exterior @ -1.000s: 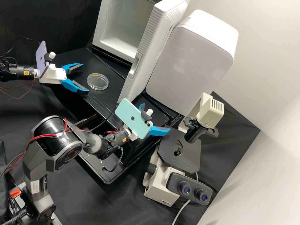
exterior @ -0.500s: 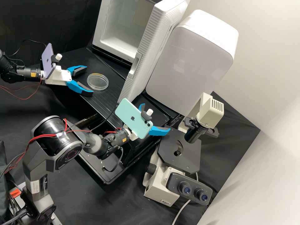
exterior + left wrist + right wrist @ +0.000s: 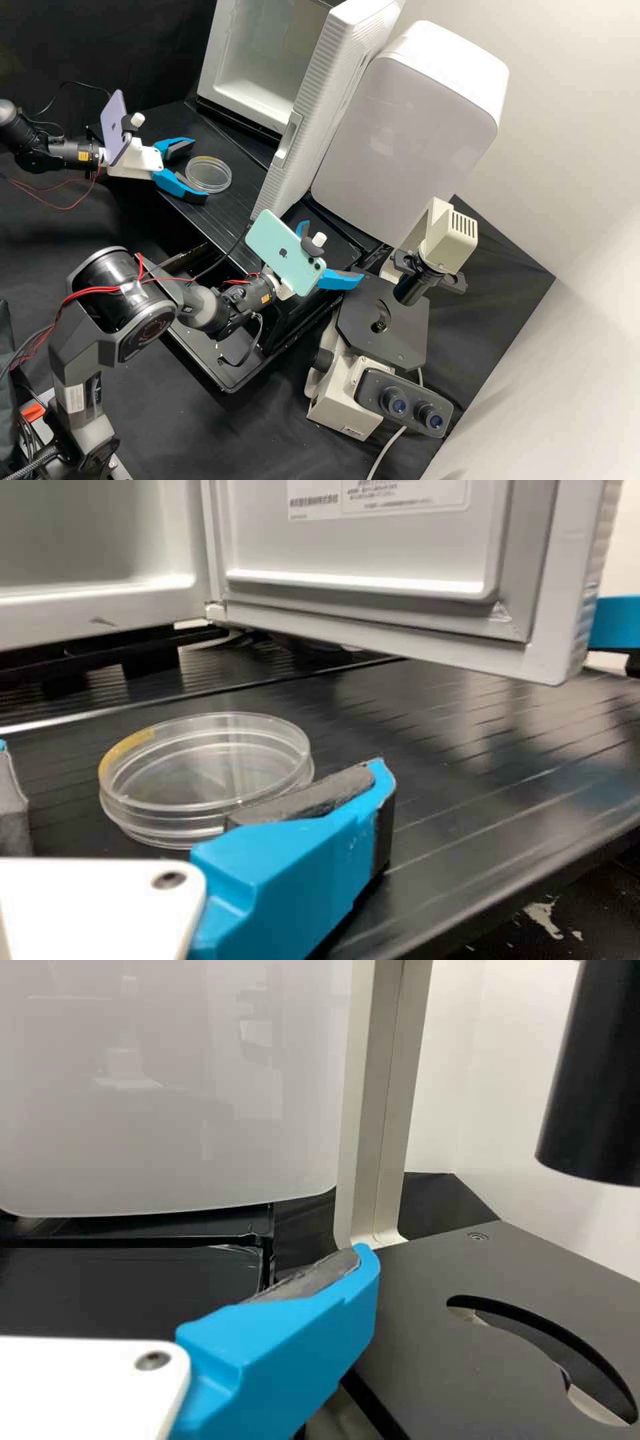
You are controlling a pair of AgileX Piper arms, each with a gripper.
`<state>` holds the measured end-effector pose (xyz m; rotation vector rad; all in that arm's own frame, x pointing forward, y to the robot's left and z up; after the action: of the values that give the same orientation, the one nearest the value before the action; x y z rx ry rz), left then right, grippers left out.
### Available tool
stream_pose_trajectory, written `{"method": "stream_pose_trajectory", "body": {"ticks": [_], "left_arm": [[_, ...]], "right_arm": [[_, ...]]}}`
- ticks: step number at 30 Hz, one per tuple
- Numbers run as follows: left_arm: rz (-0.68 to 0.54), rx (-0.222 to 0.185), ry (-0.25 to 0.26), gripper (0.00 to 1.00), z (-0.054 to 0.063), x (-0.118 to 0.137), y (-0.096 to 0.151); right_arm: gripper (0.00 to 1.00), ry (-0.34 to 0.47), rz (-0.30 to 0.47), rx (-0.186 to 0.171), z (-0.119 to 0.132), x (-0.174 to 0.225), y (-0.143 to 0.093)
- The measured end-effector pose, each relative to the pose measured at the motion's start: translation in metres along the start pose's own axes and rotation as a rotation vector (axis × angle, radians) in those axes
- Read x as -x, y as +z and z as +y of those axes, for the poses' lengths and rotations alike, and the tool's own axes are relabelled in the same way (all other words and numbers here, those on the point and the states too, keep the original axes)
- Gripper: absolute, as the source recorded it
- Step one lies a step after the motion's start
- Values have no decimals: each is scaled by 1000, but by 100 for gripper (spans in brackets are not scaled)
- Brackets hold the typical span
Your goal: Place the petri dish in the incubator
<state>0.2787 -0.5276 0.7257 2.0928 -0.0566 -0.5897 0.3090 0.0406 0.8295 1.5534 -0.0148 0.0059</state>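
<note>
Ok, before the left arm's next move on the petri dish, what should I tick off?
1. Left gripper open: ok.
2. Petri dish flat on the black tray, lid seated: ok.
3. Dish deep enough between the fingers to grip: not ok, only its near edge seems in.
4. Incubator door open: ok.
5. Right gripper out of the way, by the microscope stage: ok.
</note>
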Motion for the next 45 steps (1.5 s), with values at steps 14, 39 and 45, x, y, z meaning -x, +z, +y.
{"method": "stream_pose_trajectory", "body": {"ticks": [14, 39, 45], "left_arm": [[-1, -2, -2, 100, 3, -9, -4], [-24, 16, -6, 0, 3, -20, -5], [-13, 23, -6, 0, 0, -21, -6]], "right_arm": [[100, 0, 0, 0, 0, 0, 0], [100, 0, 0, 0, 0, 0, 0], [100, 0, 0, 0, 0, 0, 0]]}}
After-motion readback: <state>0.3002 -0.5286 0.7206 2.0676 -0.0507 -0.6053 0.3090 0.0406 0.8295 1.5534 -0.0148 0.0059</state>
